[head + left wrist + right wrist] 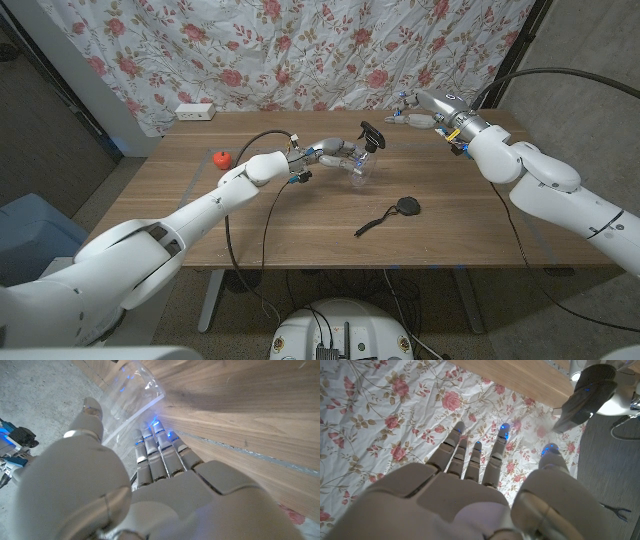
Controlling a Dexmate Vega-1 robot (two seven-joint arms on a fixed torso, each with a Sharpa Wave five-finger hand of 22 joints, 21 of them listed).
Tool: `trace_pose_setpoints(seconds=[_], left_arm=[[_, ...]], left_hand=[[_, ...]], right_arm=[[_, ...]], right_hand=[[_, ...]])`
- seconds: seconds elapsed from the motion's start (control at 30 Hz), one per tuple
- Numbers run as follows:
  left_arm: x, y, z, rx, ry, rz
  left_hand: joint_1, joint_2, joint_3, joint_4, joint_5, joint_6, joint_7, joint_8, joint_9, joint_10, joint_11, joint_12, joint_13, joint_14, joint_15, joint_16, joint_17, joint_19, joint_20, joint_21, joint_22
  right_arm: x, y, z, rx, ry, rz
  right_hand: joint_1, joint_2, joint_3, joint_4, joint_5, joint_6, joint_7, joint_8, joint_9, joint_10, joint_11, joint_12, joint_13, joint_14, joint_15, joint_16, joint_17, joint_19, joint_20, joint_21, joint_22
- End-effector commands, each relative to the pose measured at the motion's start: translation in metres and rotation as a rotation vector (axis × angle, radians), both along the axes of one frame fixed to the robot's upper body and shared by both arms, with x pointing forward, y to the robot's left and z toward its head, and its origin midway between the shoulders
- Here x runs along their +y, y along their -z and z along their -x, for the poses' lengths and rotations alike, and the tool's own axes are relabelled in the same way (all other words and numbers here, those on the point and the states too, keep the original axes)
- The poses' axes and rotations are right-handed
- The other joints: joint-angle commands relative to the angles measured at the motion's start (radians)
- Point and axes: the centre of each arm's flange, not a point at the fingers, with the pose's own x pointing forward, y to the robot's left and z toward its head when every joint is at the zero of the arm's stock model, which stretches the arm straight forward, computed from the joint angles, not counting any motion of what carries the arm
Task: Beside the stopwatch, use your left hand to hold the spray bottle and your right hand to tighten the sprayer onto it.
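Far to the left on the table sits a small red thing. Next comes our left hand, wrapped around the clear bottle, and the bottle is held tilted above the middle of the table. The black sprayer sits on top of it. The stopwatch lies just in front, to the right, with its cord stretched out. Our right hand is up by the back edge, close to the sprayer, with fingers spread and nothing in them. We think the bottle could tip or spin if our left hand holds too softly while the right one twists. We could also bump the stopwatch.
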Motion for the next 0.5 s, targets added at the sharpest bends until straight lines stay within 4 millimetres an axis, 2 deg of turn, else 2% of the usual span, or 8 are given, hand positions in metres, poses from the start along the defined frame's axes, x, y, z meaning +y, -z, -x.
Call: trace_pose_setpoints(seconds=[0.03,0.07,0.13,0.2,0.27,0.43,0.5], left_arm=[[0.017,0.007,0.004,-0.003,-0.053,0.088],[0.019,0.007,0.004,-0.004,-0.060,0.098],[0.023,0.010,0.005,-0.004,-0.072,0.124],[0.027,0.011,0.006,-0.006,-0.086,0.144],[0.032,0.013,0.006,-0.008,-0.099,0.165],[0.042,0.015,0.007,-0.014,-0.121,0.201],[0.044,0.016,0.007,-0.014,-0.124,0.209]], left_hand=[[0.048,0.091,0.013,0.011,0.005,0.108,-0.091,0.348,0.002,0.093,-0.103,-0.003,-0.002,0.008,-0.129,-0.002,0.000,0.003,-0.054,0.001,0.002],[0.048,0.091,0.013,0.011,0.005,0.106,-0.089,0.346,0.002,0.094,-0.105,-0.003,-0.003,0.007,-0.129,-0.002,0.000,0.003,-0.054,0.001,0.002],[0.049,0.091,0.013,0.011,0.005,0.096,-0.093,0.341,0.001,0.092,-0.104,-0.004,-0.004,0.008,-0.129,-0.002,0.000,0.002,-0.052,0.000,0.001],[0.048,0.091,0.013,0.011,0.005,0.094,-0.092,0.338,0.000,0.090,-0.105,-0.005,-0.006,0.006,-0.130,-0.003,-0.001,0.001,-0.051,0.000,0.001],[0.049,0.090,0.012,0.011,0.005,0.092,-0.093,0.335,-0.001,0.090,-0.108,-0.006,-0.008,0.006,-0.130,-0.003,-0.001,0.001,-0.044,0.000,0.001],[0.048,0.091,0.011,0.012,0.005,0.084,-0.094,0.327,-0.003,0.085,-0.107,-0.008,-0.012,0.005,-0.130,-0.003,0.000,-0.001,-0.037,0.000,0.001],[0.048,0.090,0.010,0.012,0.005,0.079,-0.093,0.322,-0.004,0.077,-0.108,-0.011,-0.014,0.004,-0.131,-0.003,0.000,0.000,-0.033,0.000,0.001]], right_arm=[[-0.010,0.007,-0.010,0.042,-0.068,-0.135],[-0.010,0.007,-0.010,0.041,-0.075,-0.146],[-0.011,0.009,-0.012,0.049,-0.085,-0.168],[-0.012,0.011,-0.014,0.049,-0.109,-0.202],[-0.013,0.012,-0.015,0.061,-0.132,-0.229],[-0.012,0.016,-0.019,0.064,-0.160,-0.277],[-0.011,0.018,-0.021,0.073,-0.176,-0.293]], right_hand=[[-0.024,-0.002,-0.004,0.000,-0.002,-0.051,0.005,-0.031,-0.001,-0.012,0.000,0.003,0.000,-0.009,-0.001,-0.002,0.002,-0.006,-0.001,0.002,0.001],[-0.029,-0.001,-0.005,0.000,-0.002,-0.078,0.007,-0.048,-0.003,-0.016,0.003,0.004,-0.001,-0.012,0.001,-0.003,0.001,-0.008,-0.002,0.002,0.001],[-0.031,-0.001,-0.006,0.000,-0.002,-0.084,0.005,-0.053,-0.003,-0.018,0.002,0.004,-0.001,-0.014,0.002,-0.004,0.001,-0.010,0.000,0.001,0.001],[-0.037,-0.001,-0.007,-0.001,-0.003,-0.118,0.003,-0.073,-0.005,-0.022,0.005,0.005,-0.001,-0.016,0.005,-0.005,0.000,-0.012,0.001,0.001,0.000],[-0.040,0.002,-0.007,0.000,-0.002,-0.127,0.007,-0.079,-0.005,-0.025,0.004,0.005,-0.002,-0.015,0.005,-0.005,0.000,-0.012,0.002,0.002,0.000],[-0.056,0.021,-0.005,0.005,0.001,-0.202,0.014,-0.126,-0.006,-0.039,0.003,0.005,-0.002,-0.024,0.004,-0.007,0.000,-0.023,-0.001,-0.001,0.000],[-0.060,0.024,-0.005,0.005,0.002,-0.225,0.009,-0.140,-0.006,-0.042,0.002,0.006,-0.002,-0.027,0.007,-0.008,-0.001,-0.028,-0.001,-0.002,-0.001]])
